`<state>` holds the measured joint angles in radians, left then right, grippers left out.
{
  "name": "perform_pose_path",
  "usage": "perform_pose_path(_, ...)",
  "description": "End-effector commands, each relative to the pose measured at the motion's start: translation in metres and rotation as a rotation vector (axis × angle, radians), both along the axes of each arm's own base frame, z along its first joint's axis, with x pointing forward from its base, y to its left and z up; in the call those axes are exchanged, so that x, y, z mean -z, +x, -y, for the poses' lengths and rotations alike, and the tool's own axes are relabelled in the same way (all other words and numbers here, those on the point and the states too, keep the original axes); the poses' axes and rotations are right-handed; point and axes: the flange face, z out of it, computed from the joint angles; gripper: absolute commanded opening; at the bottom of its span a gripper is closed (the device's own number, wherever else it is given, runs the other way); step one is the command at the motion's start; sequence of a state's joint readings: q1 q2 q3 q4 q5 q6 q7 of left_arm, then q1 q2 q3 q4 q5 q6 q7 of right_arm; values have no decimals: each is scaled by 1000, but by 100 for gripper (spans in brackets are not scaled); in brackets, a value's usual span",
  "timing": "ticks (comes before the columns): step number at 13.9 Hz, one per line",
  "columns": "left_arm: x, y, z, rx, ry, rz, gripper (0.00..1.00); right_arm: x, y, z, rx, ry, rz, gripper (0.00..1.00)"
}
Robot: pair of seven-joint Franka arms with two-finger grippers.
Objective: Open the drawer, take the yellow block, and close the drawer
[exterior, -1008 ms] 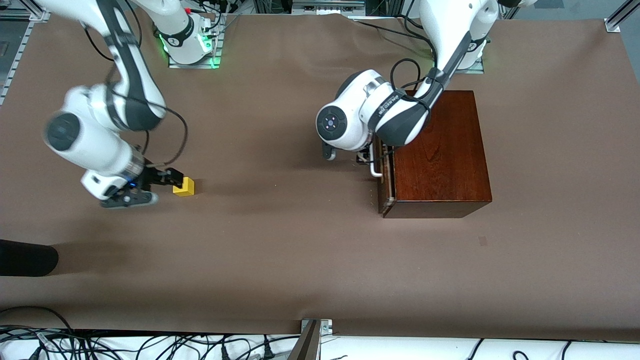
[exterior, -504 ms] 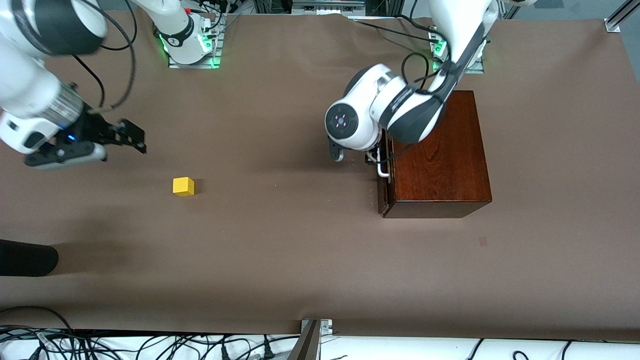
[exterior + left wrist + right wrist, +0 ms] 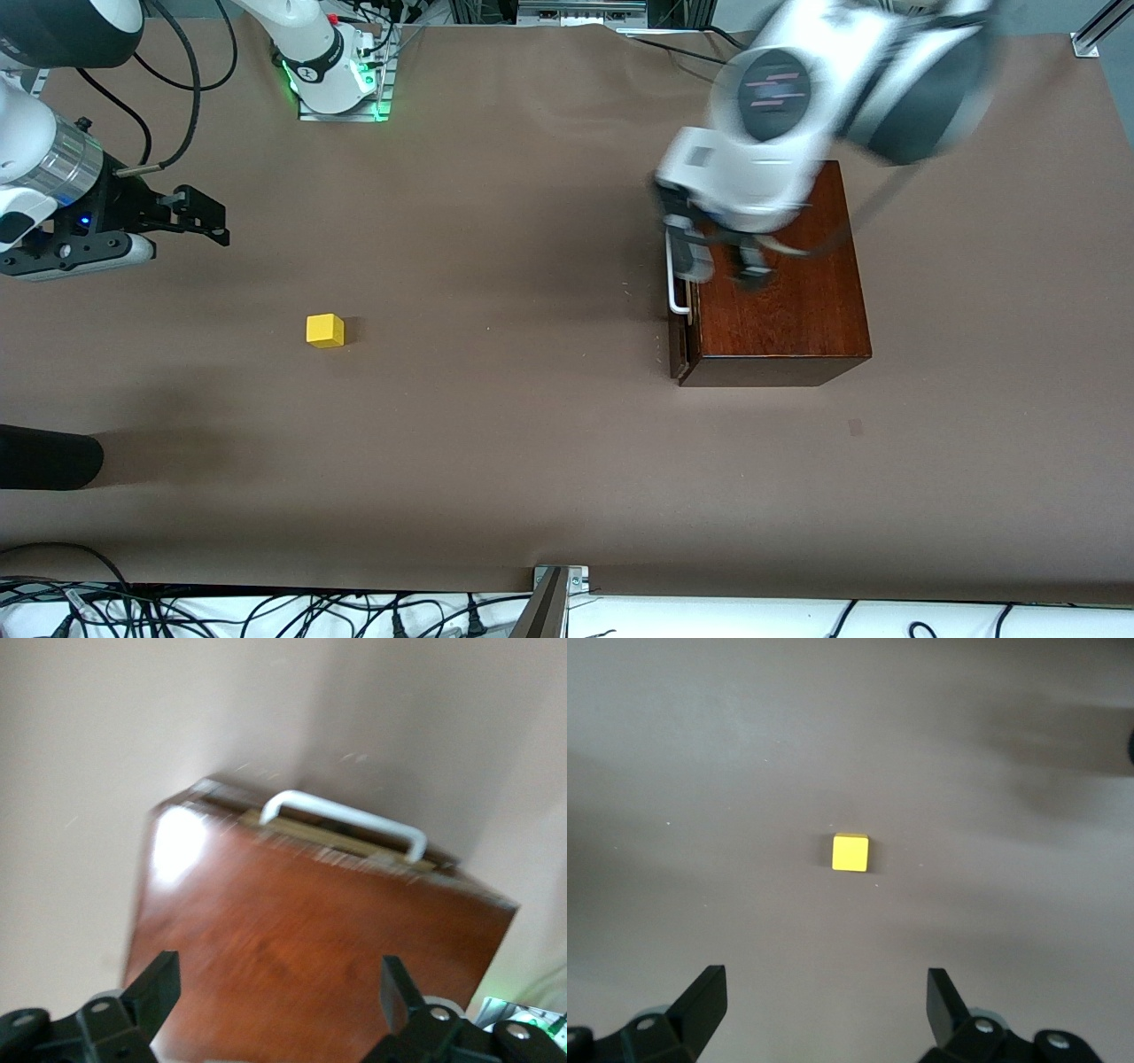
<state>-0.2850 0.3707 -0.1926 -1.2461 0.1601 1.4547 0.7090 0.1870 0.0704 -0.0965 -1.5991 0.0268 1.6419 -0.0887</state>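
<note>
The drawer [image 3: 680, 310] sits pushed into the wooden box [image 3: 780, 292], contents unseen. The yellow block [image 3: 325, 330] lies on the table [image 3: 496, 425] toward the right arm's end. Left gripper [image 3: 719, 261], fingers wide, is above the box; right gripper [image 3: 199, 221], fingers wide, hangs over bare table.

Left pincer [image 3: 719, 261] motion-blurred

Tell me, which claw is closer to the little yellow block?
The right claw. It hangs open over bare table toward the right arm's end, a bit away from the yellow block. The left claw is open over the wooden box, much farther off.
</note>
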Motion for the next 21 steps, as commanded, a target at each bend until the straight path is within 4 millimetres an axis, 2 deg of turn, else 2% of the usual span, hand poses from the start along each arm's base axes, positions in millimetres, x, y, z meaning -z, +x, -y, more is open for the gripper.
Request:
perform_pose_path(1, -26, 35, -85, -137, -19, 44, 100, -26, 0, 4, -12, -40, -6, 100)
perform_pose_path(2, -34, 41, -108, -174, -25, 61, 100, -32, 1, 4, -12, -41, 8, 100)
perform_pose_path(4, -36, 48, -150, -244, -3, 73, 100, -32, 3, 2, -5, -30, 12, 100)
perform_pose_path(6, -40, 38, -179, -330, 35, 93, 100, -33, 1, 0, -6, -27, 10, 100)
perform_pose_path(7, -49, 31, -190, -441, 27, 159, 100, -33, 1, 0, -9, -28, 9, 100)
perform_pose_path(11, -39, -8, -217, -830, -15, 192, 100, -29, 1, 5, -2, -32, 0, 100)
perform_pose_path(13, -36, -25, -226, -1022, -79, 193, 100, -29, 3, 13, 15, -31, 7, 100)
perform_pose_path(14, -32, -33, -226, -1065, -116, 204, 100, -29, 3, 13, 15, -31, 7, 100)
perform_pose_path(16, -32, -35, -227, -1073, -122, 212, 100, -28, 5, 11, 12, -31, 12, 100)
perform_pose_path(18, -19, -34, -230, -1098, -87, 154, 100, -28, 5, 11, 12, -31, 12, 100)
perform_pose_path(21, -26, -16, -236, -1121, -58, 117, 100, -27, 6, 11, 12, -29, 12, 100)
